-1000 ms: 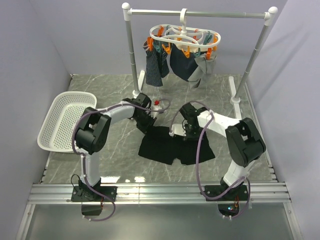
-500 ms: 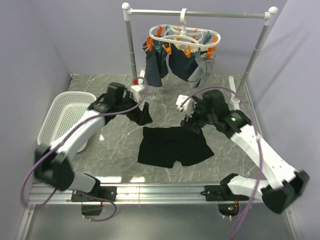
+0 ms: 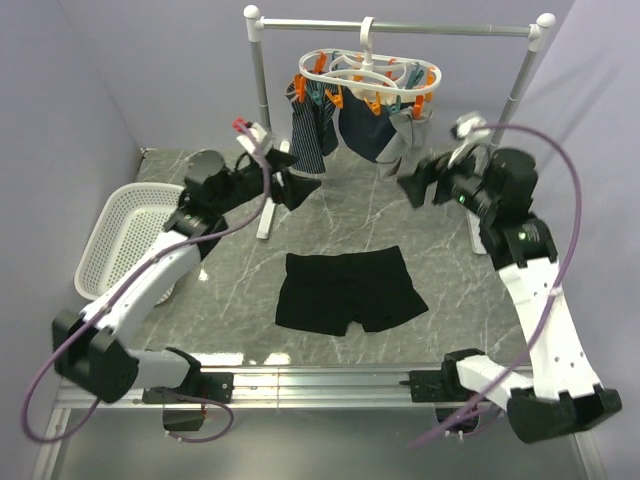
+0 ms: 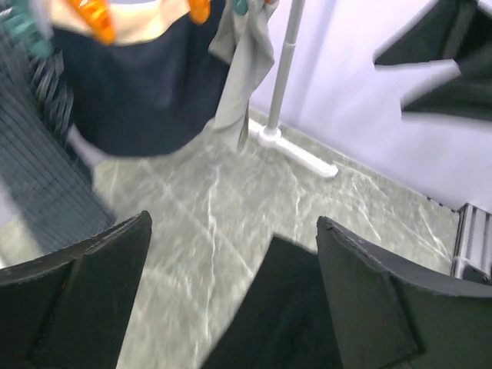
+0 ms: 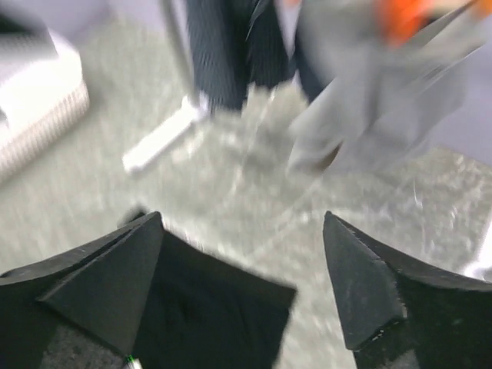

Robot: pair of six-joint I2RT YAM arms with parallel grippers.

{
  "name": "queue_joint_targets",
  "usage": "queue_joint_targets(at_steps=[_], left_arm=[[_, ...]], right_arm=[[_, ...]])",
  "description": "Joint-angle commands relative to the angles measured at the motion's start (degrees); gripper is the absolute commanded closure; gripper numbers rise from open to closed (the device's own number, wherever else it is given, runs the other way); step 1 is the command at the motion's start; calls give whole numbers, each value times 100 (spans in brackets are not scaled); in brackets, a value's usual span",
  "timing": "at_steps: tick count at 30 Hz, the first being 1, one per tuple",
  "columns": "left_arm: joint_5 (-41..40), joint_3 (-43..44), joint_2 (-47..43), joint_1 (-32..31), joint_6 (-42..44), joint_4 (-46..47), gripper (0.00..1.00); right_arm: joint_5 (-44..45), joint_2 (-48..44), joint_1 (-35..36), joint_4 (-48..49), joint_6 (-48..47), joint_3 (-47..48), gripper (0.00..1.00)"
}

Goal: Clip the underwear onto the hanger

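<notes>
While my left claw (image 3: 297, 189) and right claw (image 3: 414, 189) hang open, the underwear (image 3: 350, 292) lies flat; I'd grab the hanging clothes next.

Your underwear (image 3: 350, 292) lies mid-surface (image 3: 455, 255), in front of the hanger (image 3: 368, 70) hung on the rail (image 3: 420, 27); basket (image 3: 125, 235) at left.

The top view looks down from above and behind; both wrist views, high up, face the underwear (image 3: 350, 292) near the hanger (image 3: 368, 78).
</notes>
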Motion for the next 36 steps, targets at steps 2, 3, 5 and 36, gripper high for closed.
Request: queue_joint_targets(at_steps=[2, 3, 5, 36], left_arm=[[-35, 170, 712, -640, 194, 2154, 15], [-323, 249, 861, -774, 421, 2461, 18], [-448, 555, 1380, -1028, 511, 2770, 33], [-2005, 4196, 5750, -1680, 1022, 5399, 73]], right_arm=[[-1109, 549, -740, 1316, 1572, 719, 11], [-1111, 585, -776, 1518, 1756, 710, 13], [-1120, 708, -838, 1976, 1854, 684, 17], [-1401, 938, -1234, 2478, 2206, 930, 41]])
